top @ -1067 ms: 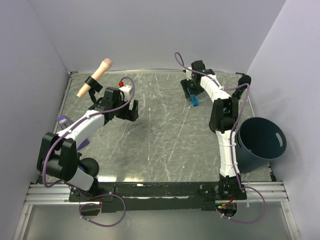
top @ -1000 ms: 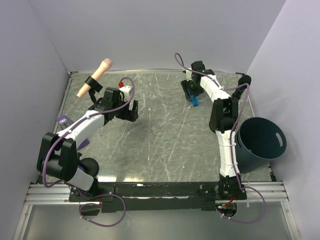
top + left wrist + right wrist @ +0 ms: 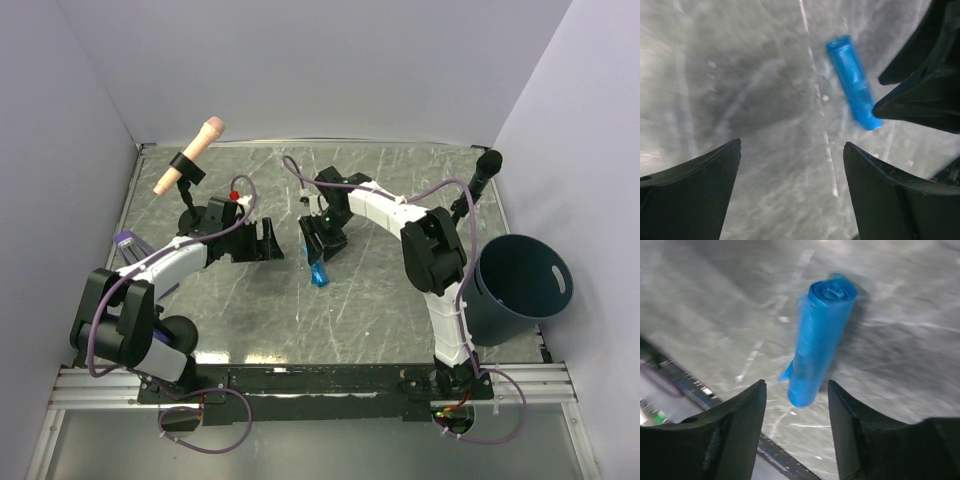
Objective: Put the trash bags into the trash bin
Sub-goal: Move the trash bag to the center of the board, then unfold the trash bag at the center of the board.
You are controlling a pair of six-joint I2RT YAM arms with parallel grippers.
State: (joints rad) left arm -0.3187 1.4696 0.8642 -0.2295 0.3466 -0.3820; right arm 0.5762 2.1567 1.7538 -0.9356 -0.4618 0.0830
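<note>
1. Roll of trash bags [image 3: 318,276]: small, tight, bright blue, near the middle of the grey marbled table [image 3: 370,320], just on the near side of the right gripper [image 3: 318,250]
2. Right gripper: released, fingers [image 3: 735,435] parted wider than the roll, bare table showing on either side of it in the wrist view; nothing pinched; near end of the roll about level with the fingertips, the rest stretching away beyond them, blurred
3. Left gripper [image 3: 270,240]: released as well, spread wide and empty, pointed at the roll from the left, near it but apart; in its own wrist view, the roll slanted at upper right, one end just beside the dark bulk of the right gripper
4. Trash bin [image 3: 505,325]: dark teal, round, slot handle cut in its wall, at the table's right edge beside the right arm, well apart from the roll
5. Pink microphone [image 3: 195,150] at far left, black microphone [image 3: 482,170] at far right, both well away from the roll
</note>
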